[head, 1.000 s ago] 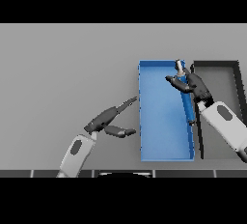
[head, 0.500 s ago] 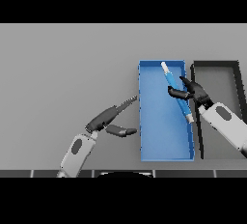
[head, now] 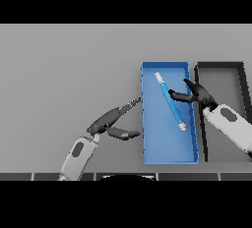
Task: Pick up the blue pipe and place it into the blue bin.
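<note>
long blue rectangular bin: slim blue pipe inside, 11-to-5 o'clock | right hand open beside pipe | left hand open, 9 o'clock of bin

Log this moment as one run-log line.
blue pipe: lying in blue bin | right hand: open, beside pipe | left hand: open, idle left of bin

The bench is plain grey, with no pattern. On it the bin is bright blue, and the pipe in it is a lighter blue with pale, whitish ends; the tray beside it is black with a grey floor. Both hands, left and right, are dark, on white and grey arms.
</note>
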Motion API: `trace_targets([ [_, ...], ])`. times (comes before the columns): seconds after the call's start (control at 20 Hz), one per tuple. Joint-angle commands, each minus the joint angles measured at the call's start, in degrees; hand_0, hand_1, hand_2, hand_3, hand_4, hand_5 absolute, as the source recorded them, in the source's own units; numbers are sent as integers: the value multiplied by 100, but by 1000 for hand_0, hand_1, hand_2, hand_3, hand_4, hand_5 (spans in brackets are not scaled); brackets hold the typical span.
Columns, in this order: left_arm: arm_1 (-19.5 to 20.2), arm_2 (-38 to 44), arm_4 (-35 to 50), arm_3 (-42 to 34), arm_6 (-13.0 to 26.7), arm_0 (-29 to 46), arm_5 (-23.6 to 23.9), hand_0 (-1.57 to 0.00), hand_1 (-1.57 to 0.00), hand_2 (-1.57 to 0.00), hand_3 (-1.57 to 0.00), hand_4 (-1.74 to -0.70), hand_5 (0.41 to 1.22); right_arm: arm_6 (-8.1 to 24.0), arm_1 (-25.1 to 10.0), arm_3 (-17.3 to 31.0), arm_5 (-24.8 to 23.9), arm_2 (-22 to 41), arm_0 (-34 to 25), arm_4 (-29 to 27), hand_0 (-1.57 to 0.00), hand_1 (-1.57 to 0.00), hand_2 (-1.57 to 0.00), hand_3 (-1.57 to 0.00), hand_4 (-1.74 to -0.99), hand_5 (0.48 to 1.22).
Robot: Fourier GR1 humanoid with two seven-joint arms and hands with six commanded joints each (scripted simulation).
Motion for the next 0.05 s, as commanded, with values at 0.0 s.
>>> trace_targets([
  [0.0,13,-20,2,-86,22,44,1,1,1,1,1,-885,431,2,25,2,-24,-11,10,-24,-6,-5,-5,-3,-1022,643],
])
